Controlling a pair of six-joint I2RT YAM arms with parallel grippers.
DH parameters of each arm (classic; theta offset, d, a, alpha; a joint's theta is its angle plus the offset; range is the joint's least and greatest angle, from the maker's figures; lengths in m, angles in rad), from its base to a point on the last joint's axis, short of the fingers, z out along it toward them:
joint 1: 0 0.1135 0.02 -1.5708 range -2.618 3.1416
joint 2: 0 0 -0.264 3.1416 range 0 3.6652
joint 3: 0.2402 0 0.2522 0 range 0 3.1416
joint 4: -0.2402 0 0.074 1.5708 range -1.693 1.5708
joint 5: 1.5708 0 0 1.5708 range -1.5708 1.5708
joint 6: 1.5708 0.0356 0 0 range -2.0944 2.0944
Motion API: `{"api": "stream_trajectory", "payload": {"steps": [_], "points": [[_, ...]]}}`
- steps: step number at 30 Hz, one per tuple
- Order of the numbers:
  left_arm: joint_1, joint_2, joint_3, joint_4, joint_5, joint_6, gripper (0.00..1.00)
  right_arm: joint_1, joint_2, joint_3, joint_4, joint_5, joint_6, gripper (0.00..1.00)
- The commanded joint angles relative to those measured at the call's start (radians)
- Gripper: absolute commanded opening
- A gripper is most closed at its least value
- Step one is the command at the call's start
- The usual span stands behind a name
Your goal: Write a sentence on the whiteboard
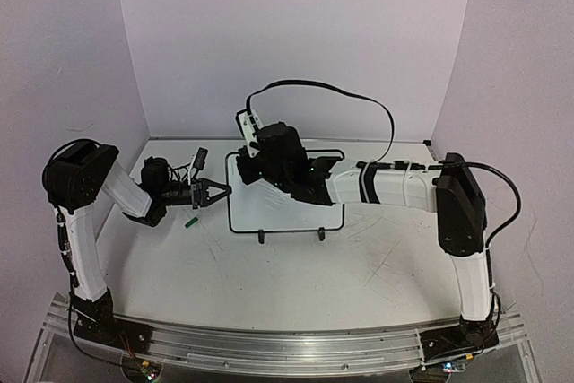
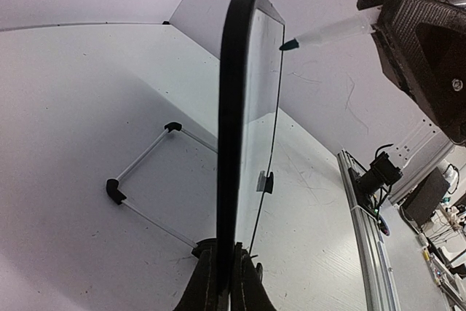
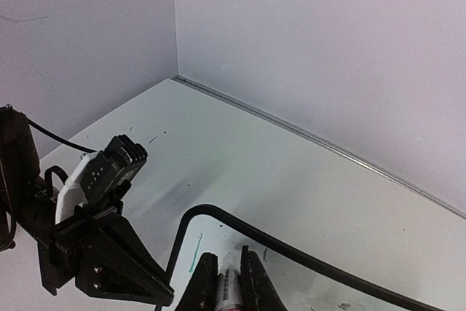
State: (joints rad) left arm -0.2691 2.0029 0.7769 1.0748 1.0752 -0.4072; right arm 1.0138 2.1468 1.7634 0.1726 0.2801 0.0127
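Observation:
The whiteboard [image 1: 287, 217] stands at mid-table on its two black feet. My left gripper [image 1: 218, 192] is shut on its left edge. In the left wrist view the black frame [image 2: 234, 107] runs edge-on up from between my shut fingers [image 2: 243, 271]. My right gripper [image 1: 249, 161] hovers over the board's upper left corner, shut on a white marker [image 3: 227, 282]. The marker's dark tip [image 2: 289, 44] is at the board face. A short green stroke [image 3: 195, 251] is the only mark showing on the board [image 3: 212, 234]. No sentence shows; the right arm hides the board's top.
A small green marker cap [image 1: 191, 220] lies on the table below the left gripper. The board's wire stand [image 2: 145, 176] reaches out behind it. A black cable [image 1: 359, 100] loops above the right arm. Walls close the table at the back and sides.

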Motion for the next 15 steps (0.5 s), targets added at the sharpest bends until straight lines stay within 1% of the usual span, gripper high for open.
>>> {"api": "stream_trajectory", "payload": {"steps": [1, 15], "points": [[0.010, -0.041, -0.006, 0.019, -0.017, 0.008, 0.00, -0.001, -0.012, 0.035, 0.025, 0.002, 0.016, 0.00], [0.011, -0.041, -0.004, 0.019, -0.015, 0.007, 0.00, -0.008, 0.028, 0.061, 0.018, 0.005, 0.023, 0.00]]}}
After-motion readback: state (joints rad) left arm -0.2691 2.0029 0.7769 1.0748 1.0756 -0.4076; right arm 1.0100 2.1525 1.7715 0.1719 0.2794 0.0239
